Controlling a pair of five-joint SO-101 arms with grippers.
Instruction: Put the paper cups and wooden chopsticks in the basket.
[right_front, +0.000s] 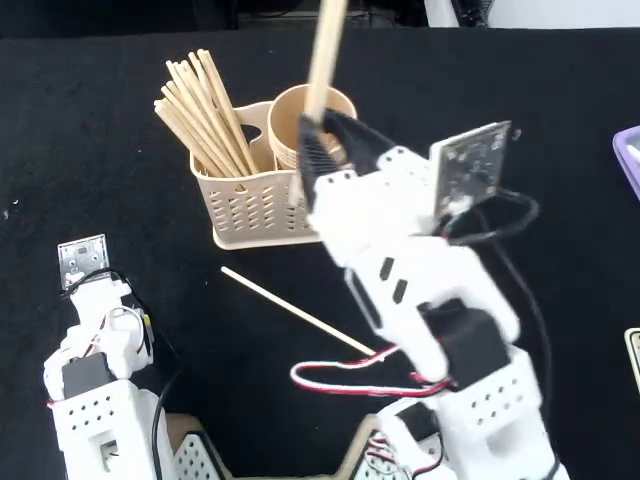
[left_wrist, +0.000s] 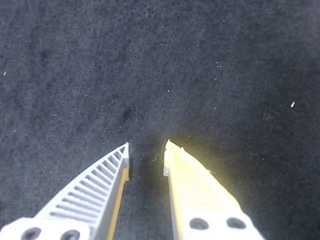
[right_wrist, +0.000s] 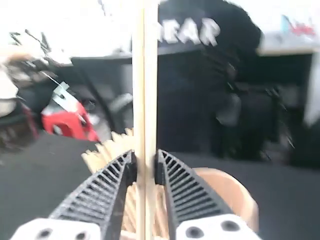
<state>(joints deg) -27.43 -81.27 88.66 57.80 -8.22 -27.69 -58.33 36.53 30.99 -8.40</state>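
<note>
We are mid-drop: our right gripper (right_wrist: 145, 161) clamps two chopsticks (right_wrist: 145, 75) upright, the basket (right_front: 250, 210) and cup (right_front: 283, 112) just beneath it; next, lower and release; a loose chopstick (right_front: 300, 312) lies in front of the basket; our left gripper (left_wrist: 147, 150) hangs slightly parted, holding nothing.

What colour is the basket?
The basket is cream, with slotted walls; best seen in the high view.

We find one piece of print: a row of white block letters (right_wrist: 192, 31) on a black fabric surface (right_wrist: 200, 100) in the room behind, upper centre of the right wrist view. The upright pale wooden chopsticks cover its start and the rest is blurred, so we cannot read a whole word. Elsewhere we can read nothing.
</note>
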